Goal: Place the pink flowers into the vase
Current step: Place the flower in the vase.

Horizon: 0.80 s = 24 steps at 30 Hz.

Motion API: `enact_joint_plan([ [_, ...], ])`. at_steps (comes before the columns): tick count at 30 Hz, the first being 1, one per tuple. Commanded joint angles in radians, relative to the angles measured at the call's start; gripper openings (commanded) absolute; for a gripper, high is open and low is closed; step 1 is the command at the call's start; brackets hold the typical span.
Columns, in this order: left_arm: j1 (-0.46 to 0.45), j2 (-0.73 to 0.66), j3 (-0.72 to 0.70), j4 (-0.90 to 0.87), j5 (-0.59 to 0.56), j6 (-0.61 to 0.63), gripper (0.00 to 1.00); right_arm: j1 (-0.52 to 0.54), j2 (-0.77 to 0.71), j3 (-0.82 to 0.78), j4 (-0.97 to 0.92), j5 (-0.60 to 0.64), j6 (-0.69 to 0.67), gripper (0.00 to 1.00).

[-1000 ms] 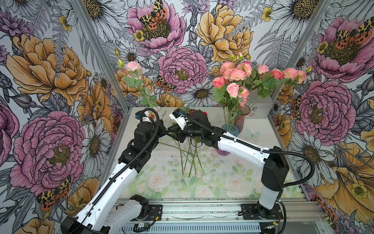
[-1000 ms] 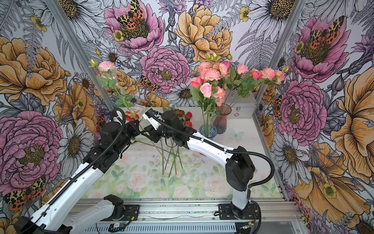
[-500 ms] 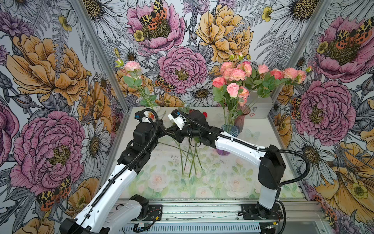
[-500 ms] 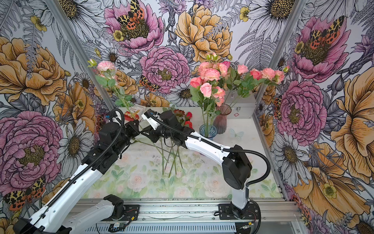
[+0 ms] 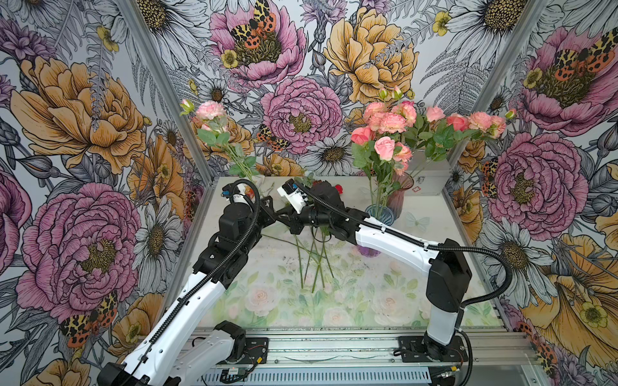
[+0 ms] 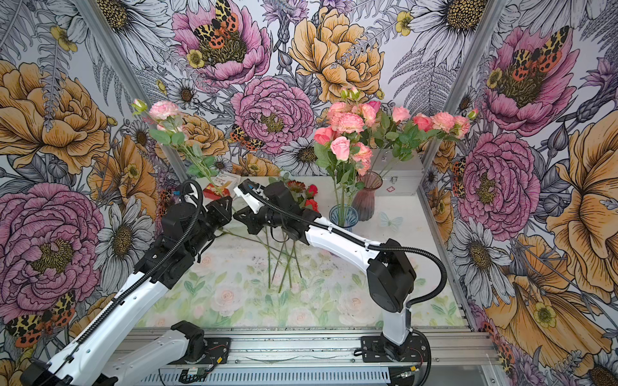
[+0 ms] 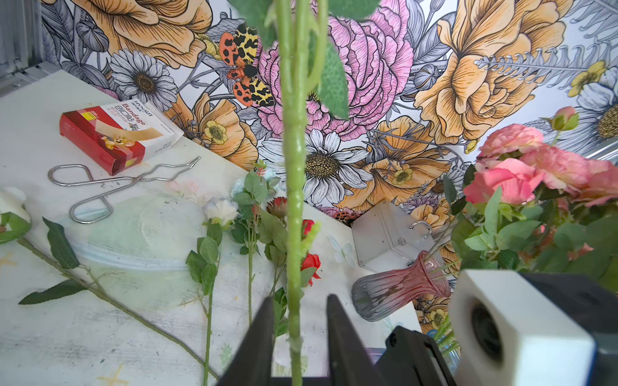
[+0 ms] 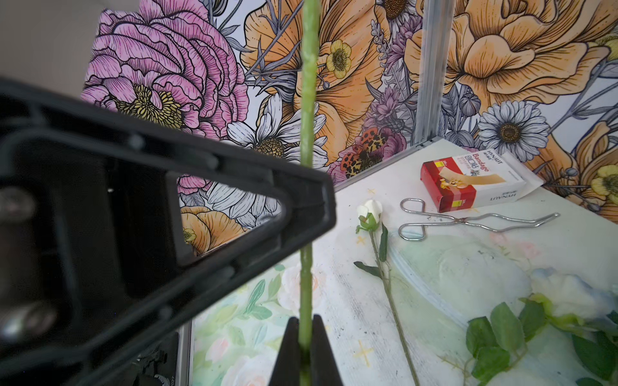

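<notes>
My right hand (image 8: 305,320) is pinched shut on the green stem (image 8: 306,290) of a pink flower (image 5: 210,110), whose bloom stands at upper left in both top views. My left hand (image 7: 300,299) is narrowly parted, with that stem between its fingers. Farther back, right of centre on the tabletop (image 5: 368,294), more pink flowers (image 5: 384,147) stand in a blue vase (image 5: 383,214) and a pink vase (image 5: 399,197).

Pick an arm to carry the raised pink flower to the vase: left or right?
Right arm. Its jaws are shut on the pink flower stem, and the blue vase and pink vase stand on its side. The left arm has its jaws open around the stem.
</notes>
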Motion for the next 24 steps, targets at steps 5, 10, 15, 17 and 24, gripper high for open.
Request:
enact_joint_plan([
  [5,0.062,-0.050,-0.015,0.004,0.064,-0.021,0.75,-0.044,-0.049,0.005,0.002,0.048,-0.005,0.00],
  [10,0.076,-0.064,-0.014,-0.010,0.072,-0.025,0.98,-0.050,-0.067,0.007,-0.019,0.068,-0.029,0.00],
  [15,0.082,-0.091,-0.017,-0.026,0.068,-0.015,0.99,-0.084,-0.108,0.040,-0.097,0.118,-0.100,0.00],
  [17,0.091,-0.101,-0.023,-0.032,0.069,-0.013,0.99,-0.083,-0.135,0.051,-0.124,0.127,-0.123,0.00],
  [24,0.110,-0.102,-0.056,-0.034,0.089,-0.025,0.99,-0.087,-0.301,0.055,-0.175,0.219,-0.215,0.00],
])
